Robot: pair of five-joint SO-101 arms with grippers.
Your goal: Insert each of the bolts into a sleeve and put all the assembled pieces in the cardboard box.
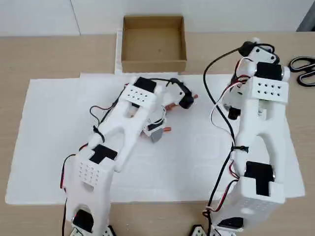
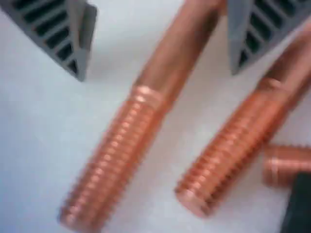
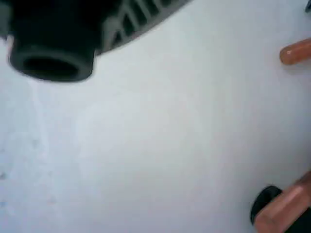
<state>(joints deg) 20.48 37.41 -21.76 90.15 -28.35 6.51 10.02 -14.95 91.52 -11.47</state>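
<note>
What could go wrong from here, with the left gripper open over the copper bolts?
1. The left gripper straddles one bolt, but a second bolt lies close beside it; closing may nudge it or pinch both.
2. The bolts are round and lie loose on the white sheet, so a knock could roll them away.
3. The right gripper holds the black sleeve; a tilted bolt may jam at its opening.

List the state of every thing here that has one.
cardboard box: open, empty
bolt: lying flat, no sleeve showing on it
left gripper: open, astride the bolt
black sleeve: held up, no bolt in it
right gripper: shut on the black sleeve
</note>
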